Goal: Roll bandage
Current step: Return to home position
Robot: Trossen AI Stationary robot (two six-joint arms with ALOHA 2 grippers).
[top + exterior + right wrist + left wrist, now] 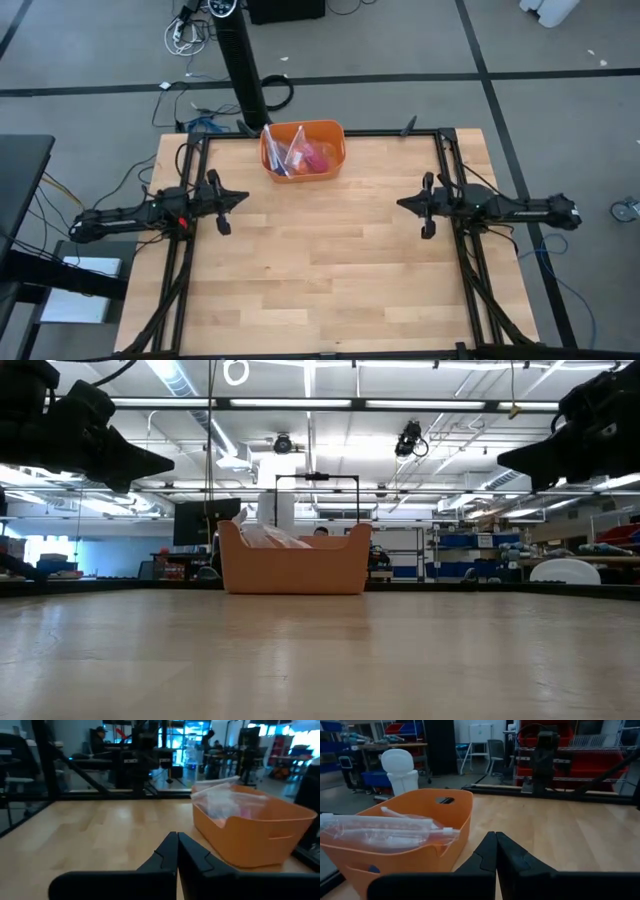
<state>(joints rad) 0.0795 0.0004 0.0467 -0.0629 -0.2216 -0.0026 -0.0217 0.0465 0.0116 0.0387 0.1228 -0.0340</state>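
Bare wood of the worktop (320, 660) lay closest in the low view, and nothing rested on its near half. Above it both arms hung clear of the surface, one at each side. Just inside the middle of the left edge, the left pincer (243, 197) pointed inward across the boards. Its own wrist view showed the two fingers pressed together at the tips, gripping nothing. Opposite, just inside the middle of the right edge, the right pincer (400, 203) mirrored it, fingers likewise together and empty.

Farther back, the orange basket (304, 176) stood against the far edge, about midway along it and slightly nearer the left arm's side, well apart from both pincers. A clear plastic bag (285, 150) lay inside, poking above the rim. The bandage (318, 158) showed as a small pink lump within the basket, apparently inside that bag, though the crinkled plastic made this hard to confirm. Behind the far edge a black post (243, 70) rose from the floor.

Judging by this layout, the rolling and packing looked finished and the step in hand was the retreat to rest. Any next move would call only for settling each arm into its parked pose, keeping the pincers away from the basket.
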